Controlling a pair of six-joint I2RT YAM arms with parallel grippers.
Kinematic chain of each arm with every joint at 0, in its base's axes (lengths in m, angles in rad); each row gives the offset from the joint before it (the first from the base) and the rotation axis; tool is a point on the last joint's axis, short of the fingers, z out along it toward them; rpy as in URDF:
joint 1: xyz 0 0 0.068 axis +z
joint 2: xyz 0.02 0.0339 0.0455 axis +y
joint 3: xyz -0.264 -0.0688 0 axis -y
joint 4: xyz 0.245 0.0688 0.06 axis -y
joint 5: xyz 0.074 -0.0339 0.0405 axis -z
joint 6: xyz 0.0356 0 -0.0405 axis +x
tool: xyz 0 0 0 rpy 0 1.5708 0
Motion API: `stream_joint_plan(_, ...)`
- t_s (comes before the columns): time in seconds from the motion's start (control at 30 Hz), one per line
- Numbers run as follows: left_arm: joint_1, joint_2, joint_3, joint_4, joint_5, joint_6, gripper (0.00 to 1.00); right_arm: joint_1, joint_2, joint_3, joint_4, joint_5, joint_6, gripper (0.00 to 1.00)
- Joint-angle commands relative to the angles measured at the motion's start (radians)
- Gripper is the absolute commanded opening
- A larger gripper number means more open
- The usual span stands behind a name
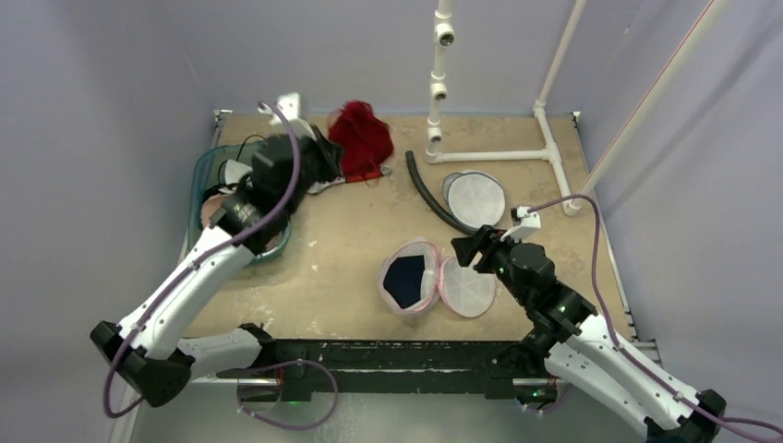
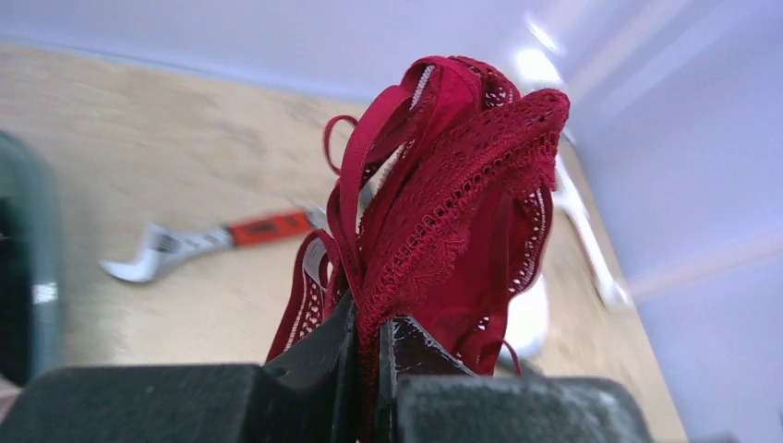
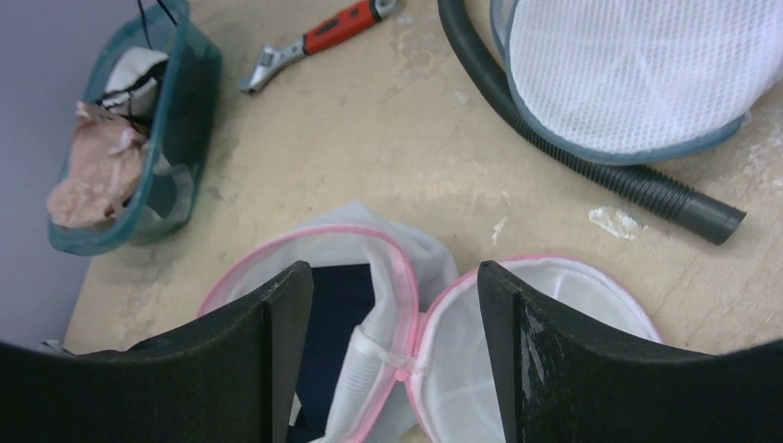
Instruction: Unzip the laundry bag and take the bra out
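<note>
Left gripper (image 2: 369, 337) pinches the red lace bra (image 2: 452, 203) free of the open pink-rimmed mesh laundry bag (image 1: 434, 277); right gripper (image 3: 392, 295) gapes wide; set-down likely next.

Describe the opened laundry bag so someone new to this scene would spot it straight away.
On the table, look near the front edge, just below the right gripper. The bag lies there opened into two round halves, something dark in the left one. Pink trim sets it apart from the grey-trimmed mesh bag farther back by the hose.
</note>
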Motion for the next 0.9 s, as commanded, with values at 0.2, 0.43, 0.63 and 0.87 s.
stream_joint_plan(0.2, 0.707, 0.126, 0.051, 0.013, 0.312, -0.242, 0.00, 0.000, 0.040, -0.098, 0.143, -0.170, -0.002, 0.67)
stream_joint_plan(0.43, 1.045, 0.186, -0.213, 0.289, 0.535, -0.514, 0.00, 0.000, 0.023, -0.151, 0.183, -0.238, 0.006, 0.65)
stream_joint_plan(0.63, 1.073, 0.327, -0.217, 0.400, 0.556, -0.569, 0.00, 0.000, 0.042, -0.169, 0.203, -0.256, -0.004, 0.65)
stream_joint_plan(0.87, 1.085, 0.439, -0.211, 0.280, 0.479, -0.563, 0.00, 0.001, 0.072, -0.174, 0.225, -0.247, -0.005, 0.65)
